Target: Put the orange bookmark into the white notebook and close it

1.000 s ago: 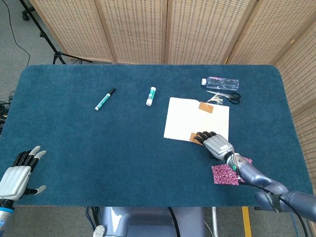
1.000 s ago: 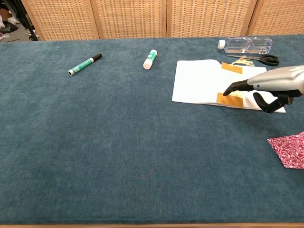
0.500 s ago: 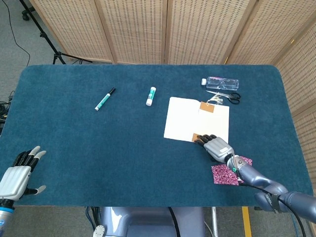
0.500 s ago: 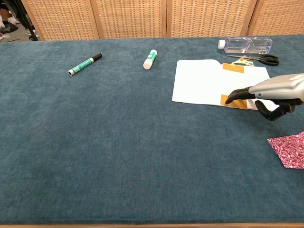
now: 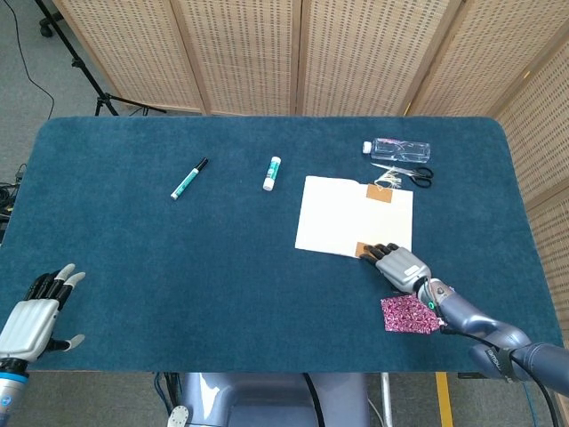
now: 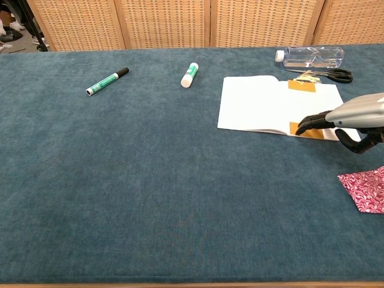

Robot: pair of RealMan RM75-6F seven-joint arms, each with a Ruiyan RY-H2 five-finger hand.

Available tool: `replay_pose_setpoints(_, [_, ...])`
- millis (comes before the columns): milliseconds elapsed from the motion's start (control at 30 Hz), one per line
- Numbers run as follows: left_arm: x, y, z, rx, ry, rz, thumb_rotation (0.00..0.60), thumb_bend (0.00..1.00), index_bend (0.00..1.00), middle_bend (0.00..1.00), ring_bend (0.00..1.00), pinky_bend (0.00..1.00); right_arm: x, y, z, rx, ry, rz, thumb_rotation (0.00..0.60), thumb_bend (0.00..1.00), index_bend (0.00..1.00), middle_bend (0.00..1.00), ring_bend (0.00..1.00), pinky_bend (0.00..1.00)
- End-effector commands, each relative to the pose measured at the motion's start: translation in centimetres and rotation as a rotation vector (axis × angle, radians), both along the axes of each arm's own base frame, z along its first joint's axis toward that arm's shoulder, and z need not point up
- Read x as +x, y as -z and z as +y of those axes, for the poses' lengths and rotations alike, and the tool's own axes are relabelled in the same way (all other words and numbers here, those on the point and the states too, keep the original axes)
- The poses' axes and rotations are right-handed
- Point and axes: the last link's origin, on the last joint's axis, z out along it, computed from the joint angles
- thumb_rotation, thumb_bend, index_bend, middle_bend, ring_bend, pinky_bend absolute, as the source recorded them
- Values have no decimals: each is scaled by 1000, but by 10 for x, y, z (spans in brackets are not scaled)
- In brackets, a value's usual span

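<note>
Right hand (image 6: 351,120) dragged orange bookmark (image 6: 300,128) rightward on open white notebook (image 6: 255,102), fingertips pressing it, left hand (image 5: 36,311) open

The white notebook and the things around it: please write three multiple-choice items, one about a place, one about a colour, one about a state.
1. Where does the clear plastic bottle lie?
A. beyond the notebook
B. beside the marker
C. at the near edge

2. Which colour is the patterned cloth?
A. yellow
B. magenta
C. grey

3. How is the white paper notebook?
A. closed
B. open
C. standing upright

Answers: 1 A, it lies at the far edge by the black-handled scissors. 2 B, the cloth near the right hand is magenta. 3 B, pages lie flat, orange bookmark showing.
</note>
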Motion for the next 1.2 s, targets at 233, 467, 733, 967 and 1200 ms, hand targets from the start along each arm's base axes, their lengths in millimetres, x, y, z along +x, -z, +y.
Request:
replay_pose_setpoints(233, [0, 0, 0, -1, -1, 0, 600, 0, 0, 0, 0, 0, 1, -1, -2, 3, -6, 7, 600, 1000, 0, 43, 0, 105])
replay_pose_setpoints(467, [0, 0, 0, 0, -2, -1, 600, 0, 0, 0, 0, 0, 2, 0, -2, 16, -24, 26, 600, 1000, 0, 47, 0, 105])
replay_pose_setpoints(733, [0, 0, 0, -1, -1, 0, 600, 0, 0, 0, 0, 0, -5, -7, -5, 25, -40, 87, 600, 1000, 0, 47, 0, 105])
replay_pose_setpoints(967, [0, 1, 0, -3, 0, 1, 600, 0, 0, 0, 0, 0, -14, -18, -5, 33, -57, 149, 600, 1000, 0, 47, 0, 105])
replay_pose_setpoints(1200, [1, 3, 0, -8, 1, 5, 600, 0, 0, 0, 0, 0, -12, -17, -2, 47, -82, 159, 600, 1000, 20, 56, 0, 105])
